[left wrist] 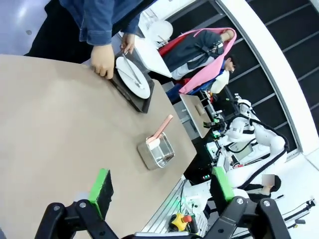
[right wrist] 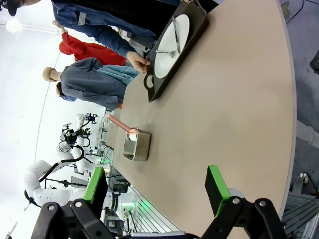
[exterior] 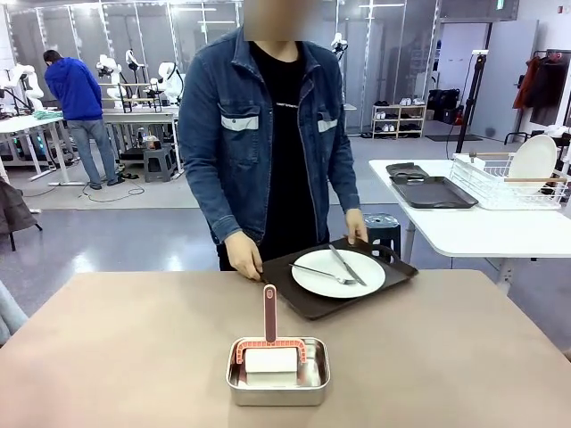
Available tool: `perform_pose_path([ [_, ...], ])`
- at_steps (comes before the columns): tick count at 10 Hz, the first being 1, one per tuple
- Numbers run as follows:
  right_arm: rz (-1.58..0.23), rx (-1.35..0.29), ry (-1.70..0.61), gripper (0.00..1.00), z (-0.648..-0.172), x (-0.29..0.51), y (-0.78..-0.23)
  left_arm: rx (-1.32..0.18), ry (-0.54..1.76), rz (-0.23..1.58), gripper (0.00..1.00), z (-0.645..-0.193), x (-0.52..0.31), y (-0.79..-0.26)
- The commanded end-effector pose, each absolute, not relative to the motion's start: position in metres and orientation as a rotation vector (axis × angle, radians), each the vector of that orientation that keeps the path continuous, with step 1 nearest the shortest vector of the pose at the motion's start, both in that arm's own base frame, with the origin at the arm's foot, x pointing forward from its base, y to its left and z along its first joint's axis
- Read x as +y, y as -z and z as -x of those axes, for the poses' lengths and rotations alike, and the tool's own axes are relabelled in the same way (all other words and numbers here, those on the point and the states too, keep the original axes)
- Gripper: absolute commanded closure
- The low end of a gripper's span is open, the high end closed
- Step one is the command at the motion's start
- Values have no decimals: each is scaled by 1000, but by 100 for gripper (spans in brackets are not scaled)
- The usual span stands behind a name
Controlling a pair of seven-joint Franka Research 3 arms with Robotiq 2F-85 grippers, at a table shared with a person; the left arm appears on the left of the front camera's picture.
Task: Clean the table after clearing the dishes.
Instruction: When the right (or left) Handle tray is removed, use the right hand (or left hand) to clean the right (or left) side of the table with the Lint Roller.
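Tan counter (exterior: 107,339) before you carries, from left, a steel pan (exterior: 277,379) holding a red-handled tool (exterior: 269,312), then at the far edge the dark tray (exterior: 281,287) with white plate (exterior: 339,278), fork (exterior: 323,272) and knife (exterior: 346,265), a person (exterior: 268,134) touching both its ends, while your left hand (left wrist: 162,185) and right hand (right wrist: 156,182) hover above with fingers wide apart, holding nothing
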State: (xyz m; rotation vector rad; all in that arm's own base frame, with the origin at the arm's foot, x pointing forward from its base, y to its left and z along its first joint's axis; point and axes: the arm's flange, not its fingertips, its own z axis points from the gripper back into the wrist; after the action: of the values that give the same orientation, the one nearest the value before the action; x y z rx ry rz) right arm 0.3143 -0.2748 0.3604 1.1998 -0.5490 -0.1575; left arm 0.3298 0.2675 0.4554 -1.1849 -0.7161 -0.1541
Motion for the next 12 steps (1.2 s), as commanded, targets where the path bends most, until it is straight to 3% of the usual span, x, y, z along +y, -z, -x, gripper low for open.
perform_pose_path([
  [1, -1208, -555, 155, 0, -313, -273, -364, -683, 128, 1106, 0, -339, 276, -448],
  [3, -1208, -555, 155, 0, -313, -273, -364, -718, 59, 1088, 0, -351, 283, -439],
  [4, -1208, -555, 155, 0, -313, -273, -364, -725, 62, 1181, 0, -358, 280, -437],
  [5, -1208, -555, 155, 0, -313, -273, -364, -705, 93, 1105, 0, -343, 286, -440],
  [11, -1200, -548, 158, 0, -314, -275, -360, -705, 93, 1105, 0, -343, 286, -440],
  [12, -1073, -565, 88, 0, -332, -260, -388, -705, 93, 1105, 0, -343, 286, -440],
])
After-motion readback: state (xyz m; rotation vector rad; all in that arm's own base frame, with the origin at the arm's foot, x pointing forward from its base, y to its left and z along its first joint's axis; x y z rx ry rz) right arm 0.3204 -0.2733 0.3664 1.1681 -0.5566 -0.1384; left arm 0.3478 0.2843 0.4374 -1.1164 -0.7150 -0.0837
